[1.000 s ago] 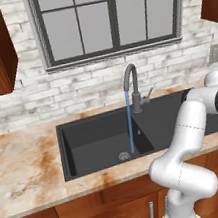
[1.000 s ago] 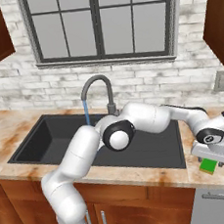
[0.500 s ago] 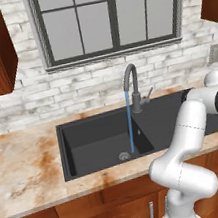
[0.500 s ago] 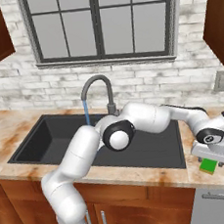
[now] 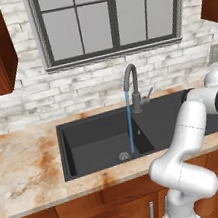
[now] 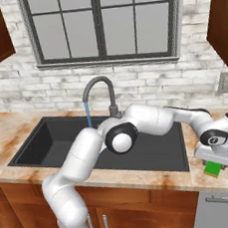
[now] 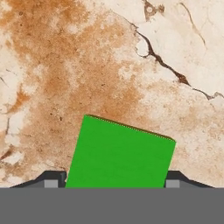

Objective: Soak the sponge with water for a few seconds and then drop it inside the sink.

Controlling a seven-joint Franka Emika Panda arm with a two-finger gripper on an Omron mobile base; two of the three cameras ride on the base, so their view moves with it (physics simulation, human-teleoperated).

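worktop (image 6: 214,182), marbled stone: carries all below. sink (image 6: 35,150), dark basin: water (image 5: 129,122) running into it, well left of the sponge. pincer (image 6: 214,164): at the worktop's front right edge, fingers (image 7: 51,179) flanking the sponge, grip uncertain. sponge (image 7: 119,153), green: flat between them, slightly skewed.

No readable text or labels anywhere (small details perhaps too blurred).

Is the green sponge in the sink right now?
No, the sponge lies on the marble counter to the right of the sink, under the gripper.
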